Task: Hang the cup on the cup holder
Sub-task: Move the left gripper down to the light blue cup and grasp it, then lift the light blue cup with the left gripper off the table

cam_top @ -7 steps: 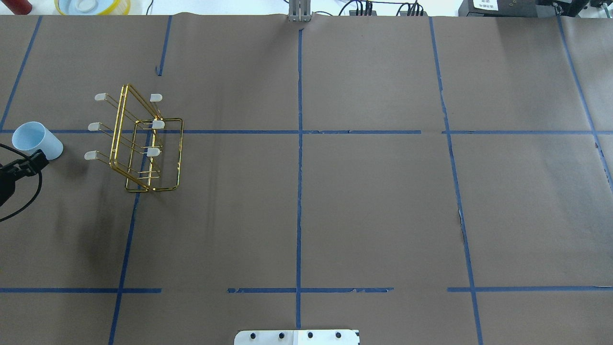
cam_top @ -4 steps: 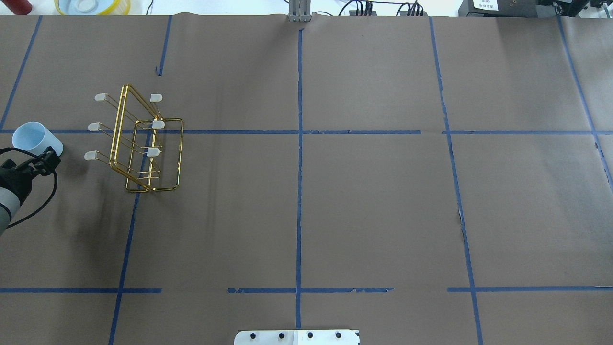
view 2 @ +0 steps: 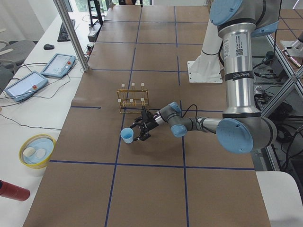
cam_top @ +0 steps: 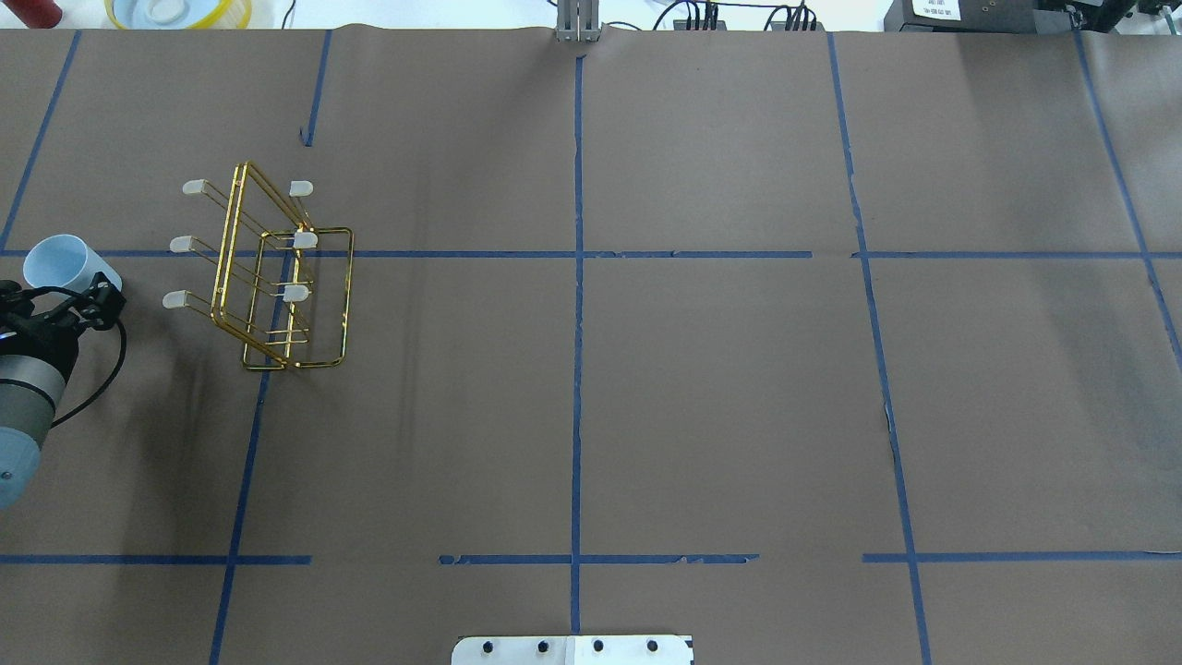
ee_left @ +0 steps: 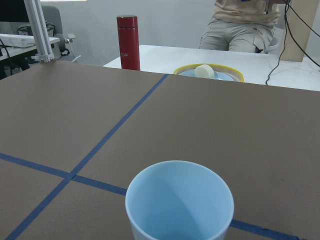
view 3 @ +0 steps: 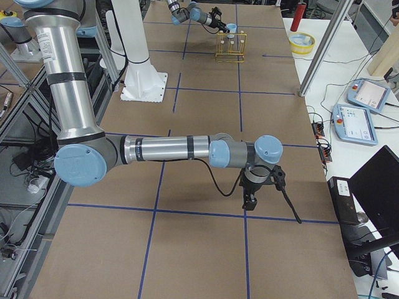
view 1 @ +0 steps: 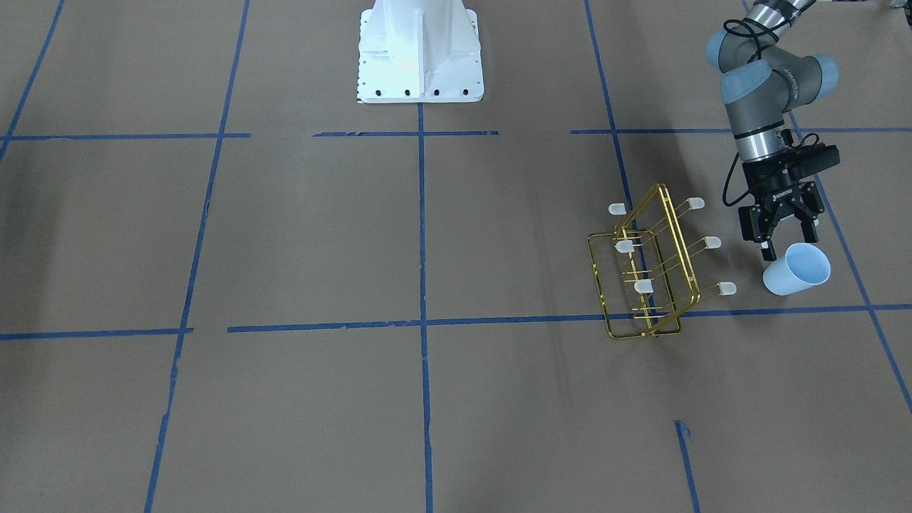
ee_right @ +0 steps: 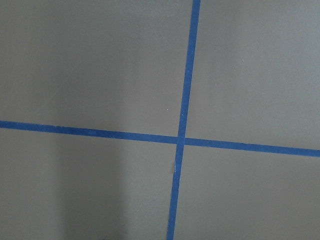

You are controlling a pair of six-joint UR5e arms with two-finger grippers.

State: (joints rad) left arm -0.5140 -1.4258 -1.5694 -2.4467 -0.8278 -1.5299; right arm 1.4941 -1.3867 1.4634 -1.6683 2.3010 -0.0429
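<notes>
The cup [cam_top: 57,263] stands on the table [cam_top: 646,388], near the cup holder [cam_top: 282,294], to its left. The left gripper [cam_top: 55,296] is also left of the holder, nearer the robot.

Table [cam_top: 739,416]: we see brown paper gridded with blue tape [cam_top: 576,369].
Red bottle [ee_left: 127,42]: upright, just beyond the table's far left corner.
Yellow-rimmed bowl [ee_left: 239,75]: near the bottle, past the same far edge.
</notes>
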